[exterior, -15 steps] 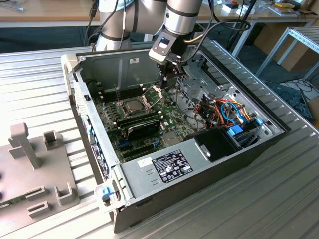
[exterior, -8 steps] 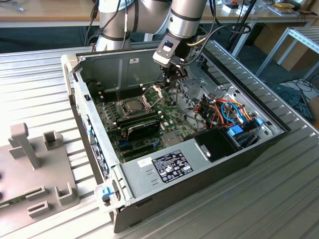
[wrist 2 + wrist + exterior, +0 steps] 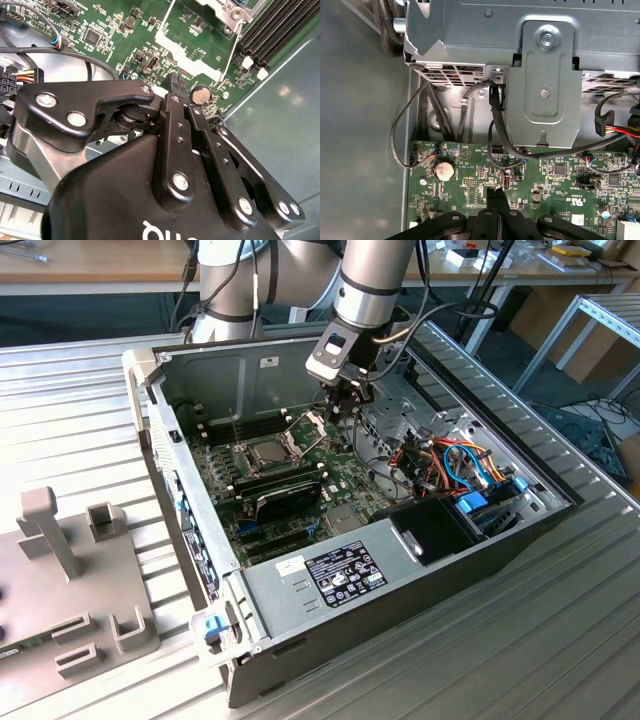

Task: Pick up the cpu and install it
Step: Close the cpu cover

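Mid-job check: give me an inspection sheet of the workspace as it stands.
Surface: ribbed aluminium table carrying an open grey computer case.
Job's things: small silver-grey square cpu appears seated in the socket; hinged metal frame raised.
Clutter: grey slotted fixture at the exterior view's left.
Grippers: black gripper shut, nothing seen held, above green motherboard near a round coin cell.
Cables: black leads loop beside board; coloured bundle in case.
Surroundings: wooden benches behind.

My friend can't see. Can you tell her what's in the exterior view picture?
A robot arm's gripper hangs inside an open computer case on a ribbed metal table, just above the green motherboard. Toward the exterior view's left of it, the cpu seems to lie in its socket, the frame tilted up.
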### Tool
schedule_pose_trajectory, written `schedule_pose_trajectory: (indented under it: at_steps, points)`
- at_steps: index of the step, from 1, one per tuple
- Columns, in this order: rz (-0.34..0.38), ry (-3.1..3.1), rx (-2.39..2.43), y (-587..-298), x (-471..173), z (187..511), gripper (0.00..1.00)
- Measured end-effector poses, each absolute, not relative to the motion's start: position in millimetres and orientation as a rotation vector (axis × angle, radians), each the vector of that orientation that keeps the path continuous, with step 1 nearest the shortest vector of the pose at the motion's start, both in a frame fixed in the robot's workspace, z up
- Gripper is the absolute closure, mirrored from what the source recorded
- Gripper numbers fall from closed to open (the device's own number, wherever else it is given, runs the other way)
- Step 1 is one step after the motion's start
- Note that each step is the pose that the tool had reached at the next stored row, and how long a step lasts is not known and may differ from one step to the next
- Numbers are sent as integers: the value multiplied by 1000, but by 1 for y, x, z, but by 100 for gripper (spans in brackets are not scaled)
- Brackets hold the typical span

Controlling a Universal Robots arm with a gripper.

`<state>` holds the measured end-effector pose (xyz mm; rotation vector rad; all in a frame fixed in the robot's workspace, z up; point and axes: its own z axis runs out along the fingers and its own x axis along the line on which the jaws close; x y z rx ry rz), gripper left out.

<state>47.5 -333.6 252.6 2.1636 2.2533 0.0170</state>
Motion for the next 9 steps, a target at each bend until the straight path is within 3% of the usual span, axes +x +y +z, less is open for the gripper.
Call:
schedule_pose_trajectory:
  at_steps: [9]
  points:
    - [17, 2253, 2163, -334, 44, 249, 89]
